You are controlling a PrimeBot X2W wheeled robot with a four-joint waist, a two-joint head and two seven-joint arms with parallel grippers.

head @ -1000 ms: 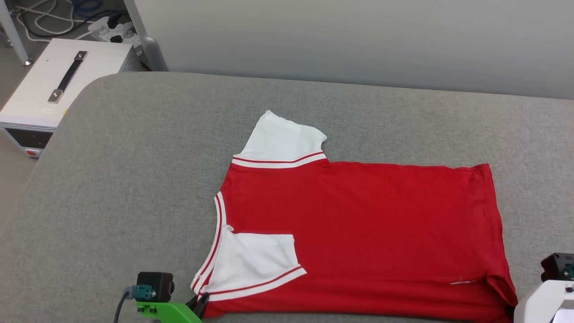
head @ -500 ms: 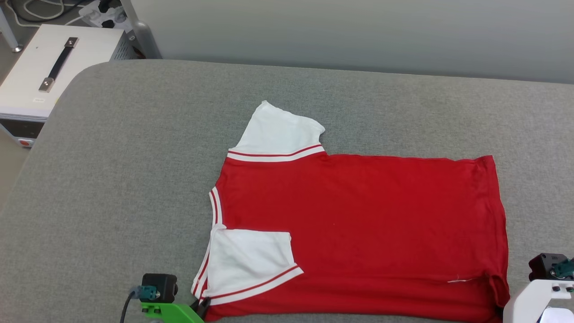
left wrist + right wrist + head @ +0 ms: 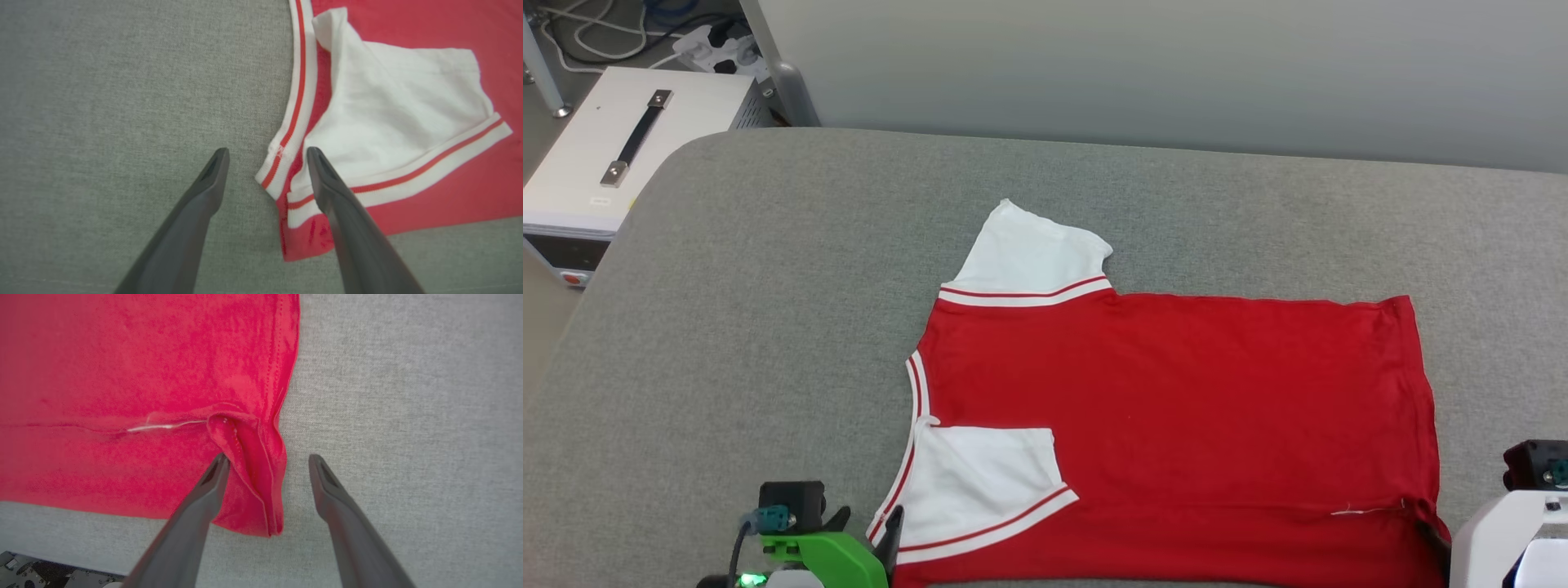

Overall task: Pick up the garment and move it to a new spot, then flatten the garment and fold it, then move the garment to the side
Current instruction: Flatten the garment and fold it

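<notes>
The garment (image 3: 1176, 408) lies flat on the grey table (image 3: 768, 286), plain red side up. One white sleeve sticks out at the far edge and the other is folded onto the red body near the collar. My left gripper (image 3: 267, 150) is open just above the near collar corner, whose striped trim (image 3: 286, 139) lies between its fingers. In the head view this left gripper (image 3: 866, 521) sits at the lower left. My right gripper (image 3: 268, 457) is open over the puckered near hem corner (image 3: 253, 457) of the garment (image 3: 122, 375). Neither gripper holds cloth.
A white box with a black handle (image 3: 621, 139) stands off the table's far left corner, with a power strip and cables (image 3: 711, 41) behind it. A pale wall runs along the back. The table's near edge (image 3: 61, 551) lies just below the hem.
Both grippers have gone from shut on the garment's near corners to open, letting the cloth go. The head view has shifted slightly; the garment lies as before.
</notes>
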